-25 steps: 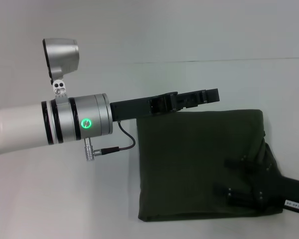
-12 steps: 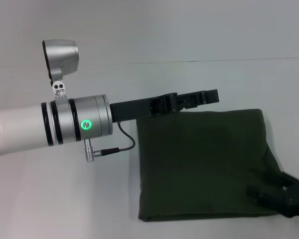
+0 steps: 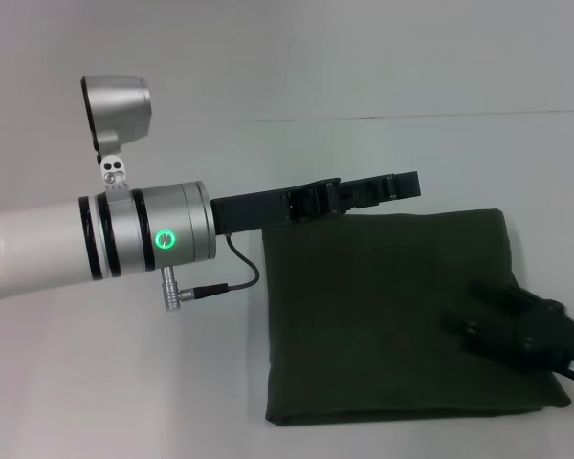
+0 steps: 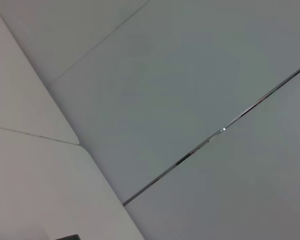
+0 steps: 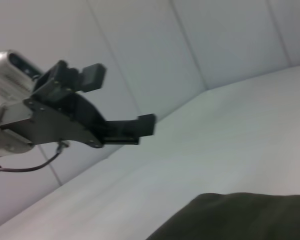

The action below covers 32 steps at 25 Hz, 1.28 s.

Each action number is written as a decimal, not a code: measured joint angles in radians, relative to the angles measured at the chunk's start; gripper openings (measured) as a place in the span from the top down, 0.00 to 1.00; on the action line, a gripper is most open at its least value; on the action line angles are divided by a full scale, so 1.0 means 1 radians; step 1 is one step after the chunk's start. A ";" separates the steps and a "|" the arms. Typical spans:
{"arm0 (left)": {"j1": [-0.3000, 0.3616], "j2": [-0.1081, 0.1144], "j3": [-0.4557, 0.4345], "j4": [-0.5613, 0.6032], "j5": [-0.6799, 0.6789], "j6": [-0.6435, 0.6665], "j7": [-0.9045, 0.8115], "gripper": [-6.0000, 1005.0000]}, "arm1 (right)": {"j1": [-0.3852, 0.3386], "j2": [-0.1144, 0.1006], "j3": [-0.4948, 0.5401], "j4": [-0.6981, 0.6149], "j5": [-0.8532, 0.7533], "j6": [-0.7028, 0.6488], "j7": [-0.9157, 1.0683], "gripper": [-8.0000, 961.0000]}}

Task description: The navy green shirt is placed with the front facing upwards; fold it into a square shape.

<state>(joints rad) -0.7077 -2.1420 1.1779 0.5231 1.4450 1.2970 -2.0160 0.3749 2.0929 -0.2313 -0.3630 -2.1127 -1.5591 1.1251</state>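
Looking down from your head camera, the navy green shirt (image 3: 392, 316) lies on the white table (image 3: 124, 382), folded into a rough square with only plain dark fabric showing (no lettering or collar visible). It sits right of centre and toward the near edge of the view.

Your left arm reaches in from the left, raised above the table. Its white and silver wrist carries a lit green ring, and a black cable loops beneath it. The left gripper (image 3: 402, 184) hangs over the far edge of the shirt, near its far left corner. In the head view its black fingers overlap, so their spacing is hard to read there. The right wrist view settles it: the left gripper (image 5: 122, 100) appears side-on against the wall, its two fingers clearly apart, with nothing between them.

Your right gripper (image 3: 474, 311) comes in from the lower right, above the shirt's right-hand part. Its two dark fingers are spread, one farther from you and one nearer, holding no cloth.

The right wrist view also catches a corner of the shirt (image 5: 240, 217) on the table, seen from low down.

The left wrist view shows only pale wall panels, a thin seam line and a black gripper tip at the bottom edge, no shirt.
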 joint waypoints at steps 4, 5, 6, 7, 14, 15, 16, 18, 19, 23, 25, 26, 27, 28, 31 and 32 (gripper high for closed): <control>0.001 0.000 0.000 0.000 0.000 0.001 0.000 0.10 | 0.026 0.000 -0.014 0.021 0.002 0.060 -0.001 0.05; 0.001 0.000 0.000 0.000 0.000 0.001 0.001 0.10 | 0.024 0.000 -0.009 0.021 0.004 0.070 -0.001 0.05; 0.001 0.000 0.000 0.000 0.000 0.001 0.001 0.10 | 0.021 -0.001 -0.002 0.020 0.008 0.081 -0.001 0.05; 0.002 0.000 0.000 0.000 0.000 0.001 0.001 0.10 | 0.018 -0.003 0.005 0.018 0.013 0.094 0.001 0.05; 0.012 0.009 -0.021 -0.006 0.048 -0.013 0.001 0.10 | 0.023 -0.007 0.038 0.011 0.019 0.174 0.017 0.05; 0.013 0.010 -0.032 -0.006 0.066 -0.013 -0.001 0.11 | 0.028 -0.007 0.052 0.010 0.020 0.182 0.016 0.05; 0.013 0.011 -0.042 -0.006 0.085 -0.013 -0.003 0.11 | 0.036 -0.007 0.067 0.009 0.020 0.188 0.019 0.05; 0.013 0.013 -0.061 -0.006 0.122 -0.013 -0.006 0.11 | 0.050 -0.009 0.086 0.004 0.020 0.192 0.025 0.05; 0.013 0.014 -0.067 -0.006 0.138 -0.013 -0.007 0.11 | 0.055 -0.010 0.093 -0.004 0.022 0.188 0.027 0.05; 0.015 0.026 -0.116 0.008 0.258 -0.013 -0.053 0.11 | 0.057 -0.010 0.103 -0.037 0.064 0.135 0.025 0.05; 0.014 0.034 -0.146 0.026 0.354 -0.014 -0.123 0.12 | 0.052 -0.013 0.103 -0.046 0.085 0.106 0.027 0.05; 0.012 0.038 -0.160 0.038 0.407 -0.014 -0.169 0.12 | 0.050 -0.016 0.103 -0.049 0.091 0.095 0.027 0.05; 0.009 0.041 -0.168 0.051 0.459 -0.014 -0.217 0.12 | 0.050 -0.018 0.103 -0.049 0.093 0.089 0.026 0.05; 0.005 0.043 -0.175 0.067 0.521 -0.013 -0.266 0.12 | 0.049 -0.020 0.103 -0.049 0.095 0.084 0.025 0.05; -0.013 0.046 -0.178 0.098 0.664 -0.010 -0.388 0.12 | 0.050 -0.021 0.100 -0.049 0.095 0.081 0.020 0.05; -0.020 0.047 -0.176 0.099 0.696 -0.009 -0.409 0.12 | 0.052 -0.021 0.098 -0.050 0.095 0.082 0.018 0.05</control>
<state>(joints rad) -0.7282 -2.0950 1.0017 0.6216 2.1406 1.2879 -2.4247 0.4270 2.0724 -0.1335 -0.4125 -2.0173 -1.4775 1.1435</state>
